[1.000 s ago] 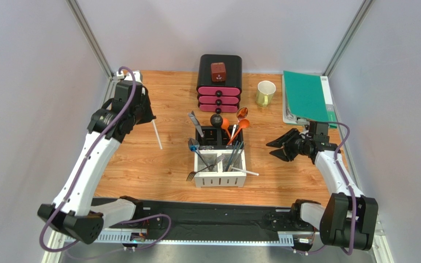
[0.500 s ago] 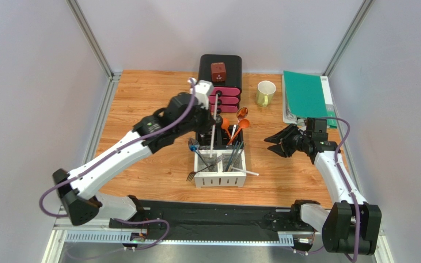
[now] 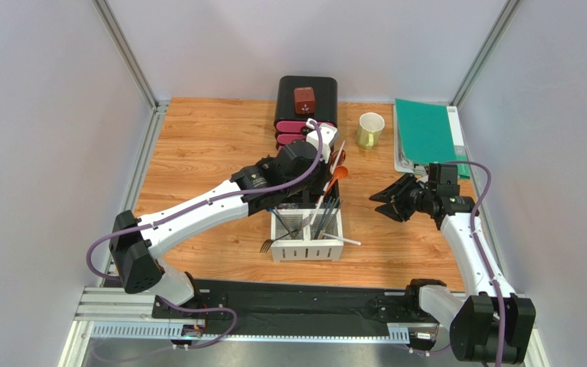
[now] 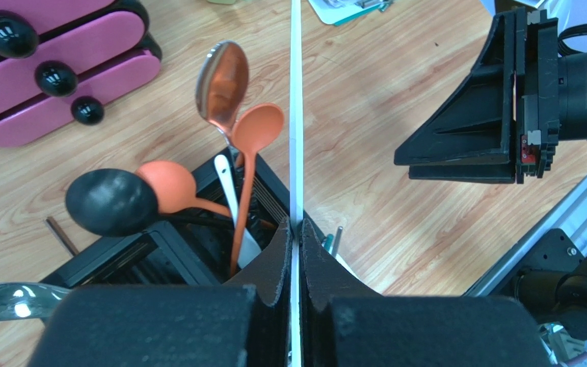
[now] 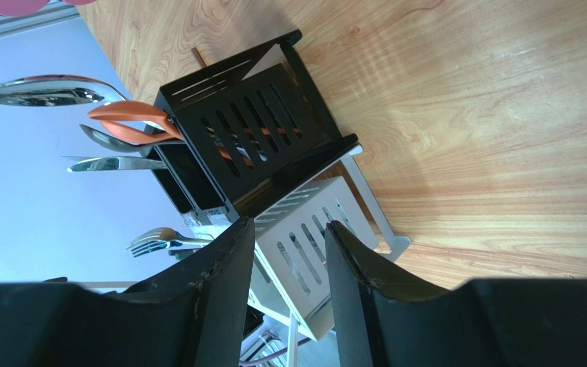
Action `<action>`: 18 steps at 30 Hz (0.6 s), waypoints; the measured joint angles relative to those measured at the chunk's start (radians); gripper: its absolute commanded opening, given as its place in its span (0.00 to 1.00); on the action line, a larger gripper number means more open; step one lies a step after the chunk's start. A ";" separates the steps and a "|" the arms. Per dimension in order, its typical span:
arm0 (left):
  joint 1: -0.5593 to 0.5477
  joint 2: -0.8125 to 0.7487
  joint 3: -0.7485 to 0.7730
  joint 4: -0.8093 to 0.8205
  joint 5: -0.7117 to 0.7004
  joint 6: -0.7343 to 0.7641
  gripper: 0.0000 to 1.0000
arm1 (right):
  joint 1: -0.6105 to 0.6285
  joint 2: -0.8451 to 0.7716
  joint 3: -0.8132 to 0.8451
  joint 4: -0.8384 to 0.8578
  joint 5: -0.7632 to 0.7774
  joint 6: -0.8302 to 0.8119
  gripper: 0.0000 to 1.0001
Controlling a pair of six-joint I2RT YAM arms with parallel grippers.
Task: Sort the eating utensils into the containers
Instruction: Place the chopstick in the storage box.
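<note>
The containers are a square caddy (image 3: 308,249) mid-table, with white slotted compartments (image 5: 327,229) in front and black ones (image 5: 251,130) behind. Orange spoons (image 4: 254,138), a black spoon (image 4: 109,200) and a silver spoon (image 4: 222,80) stand in the black part. Forks (image 3: 267,245) and dark chopsticks (image 3: 327,218) sit in the white part. My left gripper (image 3: 321,182) hovers over the caddy's right side, shut on a thin white utensil (image 4: 295,115) that slants down toward it. My right gripper (image 3: 378,206) is open and empty, to the right of the caddy and apart from it.
A black-and-pink drawer box (image 3: 306,115) with a red block (image 3: 304,100) on top stands just behind the caddy. A pale green mug (image 3: 370,130) and a green folder (image 3: 427,134) lie at the back right. Another white utensil (image 3: 348,241) pokes out of the caddy's front right.
My left arm has swung from the far left of the table to above the caddy, carrying the thin white utensil. The right gripper has barely moved.
</note>
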 measured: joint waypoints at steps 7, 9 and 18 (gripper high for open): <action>-0.031 0.018 0.024 0.006 -0.002 0.000 0.00 | 0.000 -0.015 -0.002 -0.022 0.006 -0.008 0.45; -0.034 0.022 0.026 0.014 -0.004 0.000 0.00 | 0.000 -0.015 -0.003 -0.027 0.006 -0.010 0.45; -0.080 0.055 -0.061 0.088 -0.043 0.003 0.00 | 0.000 -0.027 -0.003 -0.053 0.008 -0.031 0.45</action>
